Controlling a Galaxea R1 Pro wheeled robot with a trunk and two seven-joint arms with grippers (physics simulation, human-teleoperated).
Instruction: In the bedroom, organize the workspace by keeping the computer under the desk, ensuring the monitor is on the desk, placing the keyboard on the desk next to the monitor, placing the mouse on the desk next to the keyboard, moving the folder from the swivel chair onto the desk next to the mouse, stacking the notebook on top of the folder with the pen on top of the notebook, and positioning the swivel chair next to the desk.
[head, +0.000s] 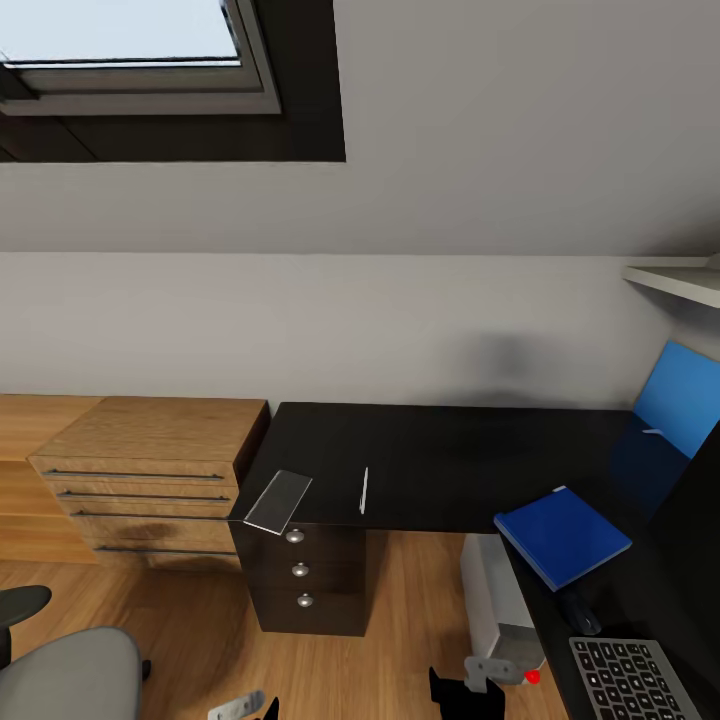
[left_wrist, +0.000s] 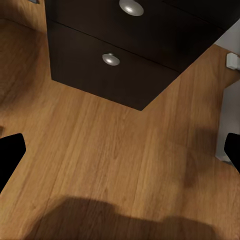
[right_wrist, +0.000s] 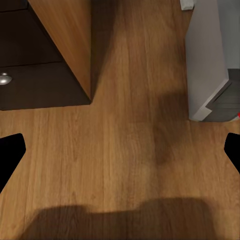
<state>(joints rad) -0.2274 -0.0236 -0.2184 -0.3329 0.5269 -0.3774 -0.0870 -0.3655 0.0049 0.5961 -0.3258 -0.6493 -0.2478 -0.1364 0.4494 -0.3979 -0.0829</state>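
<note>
The black L-shaped desk (head: 450, 450) carries the blue folder (head: 562, 535), the dark mouse (head: 580, 612), the keyboard (head: 630, 678) and the black monitor (head: 690, 560) along its right wing. A dark grey flat notebook (head: 278, 500) lies at the desk's left corner, partly over the edge, with the thin pen (head: 364, 490) beside it. Under the desk stands the white computer (head: 495, 600) (right_wrist: 207, 65). The grey swivel chair (head: 70, 675) is at the lower left. My left gripper (left_wrist: 120, 152) and right gripper (right_wrist: 120, 152) hang open and empty above the floor.
A light wooden chest (head: 150, 470) with bar handles adjoins the desk's left end. The dark drawers with silver knobs (left_wrist: 111, 59) stand under the desk's left corner. Wooden floor (right_wrist: 130, 165) lies between drawers and computer. A white shelf (head: 680, 280) juts out at upper right.
</note>
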